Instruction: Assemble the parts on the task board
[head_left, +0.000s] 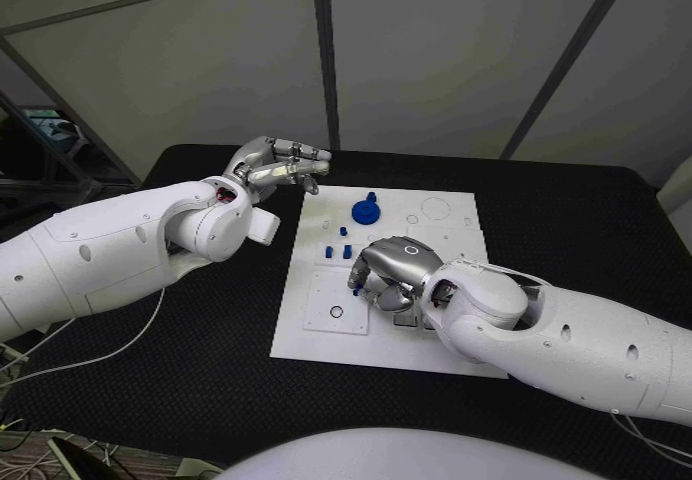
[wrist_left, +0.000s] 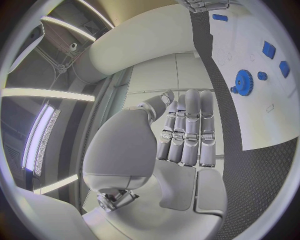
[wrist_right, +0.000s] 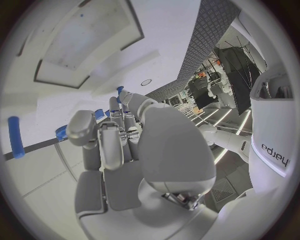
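The white task board (head_left: 320, 335) lies mid-table. My right hand (head_left: 392, 275) is low over its middle, fingers pointing down. In the right wrist view this hand (wrist_right: 119, 145) curls thumb and fingers around a small blue part (wrist_right: 97, 114), much of it hidden. A blue peg (wrist_right: 14, 136) lies on the board (wrist_right: 44, 175) beside it. A blue gear (head_left: 366, 211) and small blue pieces (head_left: 346, 232) sit toward the board's far side. My left hand (head_left: 281, 165) hovers off the far left corner. Its fingers (wrist_left: 187, 130) are straight and hold nothing, near the gear (wrist_left: 242, 82).
The black table (head_left: 173, 330) surrounds the board. A white cable (head_left: 101, 345) trails across its left side. Round sockets (head_left: 436, 208) mark the board's far right, and a black ring (head_left: 336, 313) its near left. The board's near edge lies close to my right forearm (head_left: 577, 345).
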